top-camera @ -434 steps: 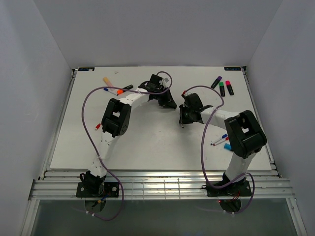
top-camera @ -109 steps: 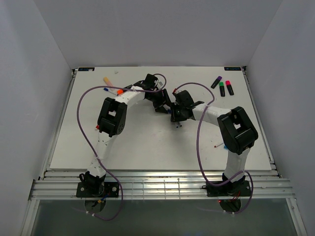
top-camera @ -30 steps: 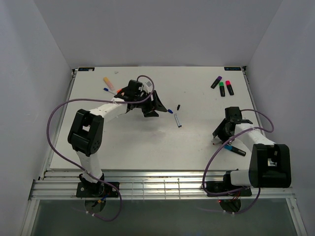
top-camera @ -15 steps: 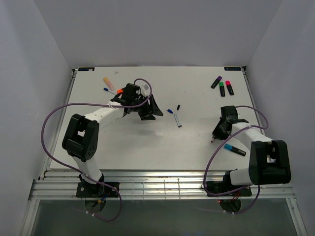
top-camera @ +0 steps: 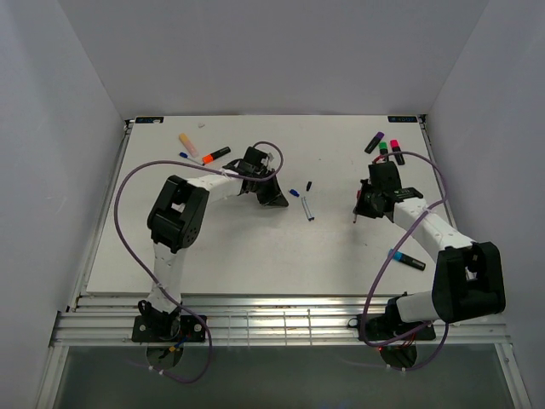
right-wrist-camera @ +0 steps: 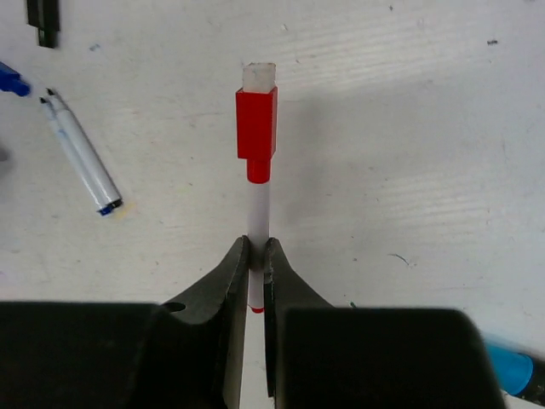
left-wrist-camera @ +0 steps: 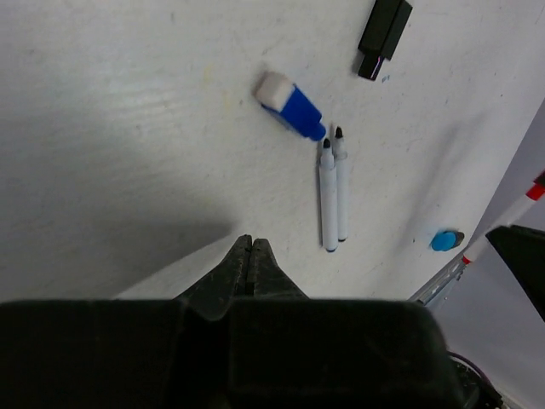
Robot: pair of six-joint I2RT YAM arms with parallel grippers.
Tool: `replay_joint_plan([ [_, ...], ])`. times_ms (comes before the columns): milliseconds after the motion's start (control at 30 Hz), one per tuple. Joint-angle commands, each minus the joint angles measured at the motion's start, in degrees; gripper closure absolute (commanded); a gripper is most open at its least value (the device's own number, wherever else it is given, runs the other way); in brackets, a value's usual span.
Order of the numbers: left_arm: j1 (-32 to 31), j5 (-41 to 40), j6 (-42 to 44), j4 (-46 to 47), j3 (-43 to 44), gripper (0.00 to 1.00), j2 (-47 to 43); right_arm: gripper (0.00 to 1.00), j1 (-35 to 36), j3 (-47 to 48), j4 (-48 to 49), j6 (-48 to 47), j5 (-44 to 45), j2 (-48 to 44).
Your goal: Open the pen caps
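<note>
While our right tool [right-wrist-camera: 255, 253] clamps the thin white pen [right-wrist-camera: 258, 204], red cap [right-wrist-camera: 256, 123] just ahead of it, our left tool [left-wrist-camera: 249, 249] sits clenched empty, a blue cap [left-wrist-camera: 289, 105] lying ahead

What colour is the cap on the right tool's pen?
Red cap, clearest in the right wrist view.

Table top [left-wrist-camera: 128, 128]: white, matt, faint streaked grain, ink-specked. Red cap [right-wrist-camera: 256, 123], thin white pen [right-wrist-camera: 258, 209], blue cap [left-wrist-camera: 294, 109]: smooth plastic, slight sheen. Right gripper [right-wrist-camera: 255, 249]: matt black plastic.
</note>
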Motion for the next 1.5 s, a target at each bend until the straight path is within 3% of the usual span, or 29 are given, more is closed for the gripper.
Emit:
replay_joint_plan([
  [0, -0.91, -3.28, -1.25, -0.51, 5.87, 1.0, 1.45, 0.92, 1.09, 3.65, 1.43, -3.19, -3.4, -0.98],
  [167, -1.0, -4.86, -0.99, -4.81, 16.41, 1.0, 9.35, 0.92, 2.14, 4.97, 1.52, -4.95, -4.2, -1.59],
  [633, -1.09, -3.37, -0.11, -7.28, 28.82, 1.0, 18.69, 0.92, 3.46, 2.6, 5.83, -6.97, -10.61, -2.56],
  [800, -1.09, -5.92, 1.99, -7.11, 21.72, 0.98, 11.49, 0.92, 4.78, 2.07, 6.61, -8.03, -13.16, -2.12],
  [900, -1.09, -6.71, 2.61, -6.05, 13.82, 0.91, 5.34, 0.92, 6.18, 1.19, 7.76, -8.64, -15.44, -2.56],
  [1000, -1.09, -6.28, 2.79, -3.07, 4.59, 0.75, -1.34, 0.92, 8.73, 0.49, 8.11, -10.66, -18.35, -1.95],
  [1033, -1.09, -5.84, 2.88, -1.93, 2.3, 0.59, -3.09, 0.92, 9.52, 0.05, 8.81, -11.63, -18.96, -1.86],
  [1067, -1.09, -5.14, 2.96, 0.95, 0.19, 0.5, -4.76, 0.92, 10.83, -0.39, 9.42, -11.9, -19.84, -1.68],
  [1167, -1.09, 0.22, 3.05, 7.02, -6.58, 0.34, -10.48, 0.92, 12.34, -2.41, 12.32, -10.68, -24.06, -1.33],
  [1333, -1.44, 1.9, 2.61, 8.36, -11.07, 0.31, -16.37, 0.92, 15.5, -1.36, 12.77, -7.68, -25.55, 0.86],
  [1467, -1.53, 2.78, 2.09, 8.89, -13.1, 0.36, -18.05, 0.92, 17.79, 0.48, 13.74, -5.57, -26.08, 3.06],
])
